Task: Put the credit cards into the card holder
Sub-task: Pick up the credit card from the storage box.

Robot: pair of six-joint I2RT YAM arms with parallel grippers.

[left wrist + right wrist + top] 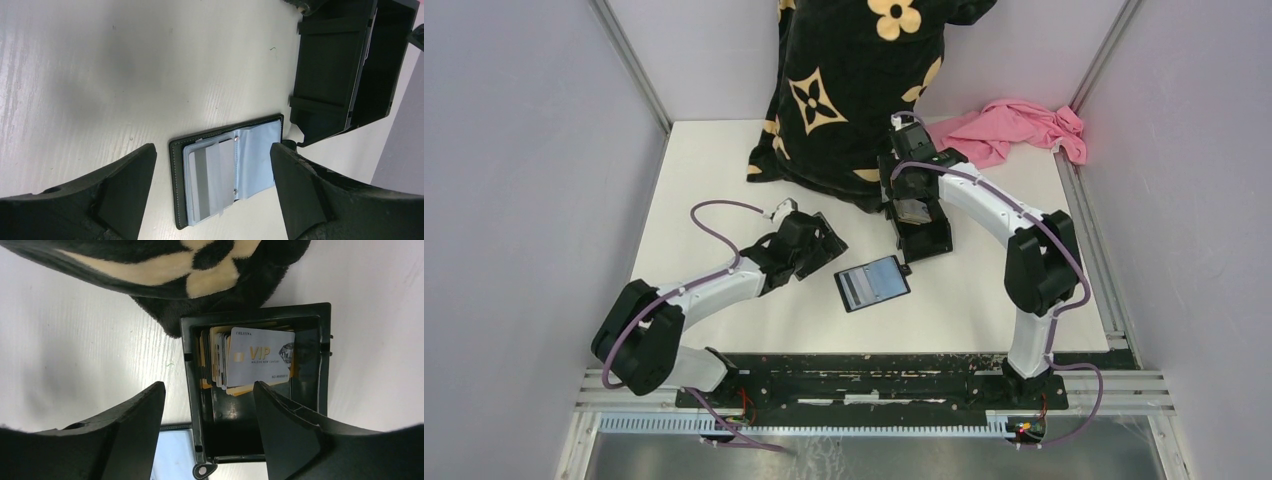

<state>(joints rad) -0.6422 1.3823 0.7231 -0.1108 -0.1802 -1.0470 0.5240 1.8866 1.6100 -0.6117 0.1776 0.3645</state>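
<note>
Two grippers, both parted and empty.

Top view: left gripper hangs just left of the small black folding card holder, which lies open on the white surface between the arms. Right gripper is over the shallow black plastic tray, beside black plush fabric with cream flowers. Crumpled pink cloth lies behind.

Left wrist view: left gripper jaws wide, nothing between them. Card holder lies below, with one thin whitish-grey plastic card sitting in a pale blue pocket.

Right wrist view: right gripper released, above the tray. A stack of credit cards stands on edge inside, a grey VIP card foremost.

Judgement: the step in hand is picking the next card. Straddle only the foremost card across its thin faces, keep clear of the tray wall, close gently, lift straight up. Check that a single card comes away.
</note>
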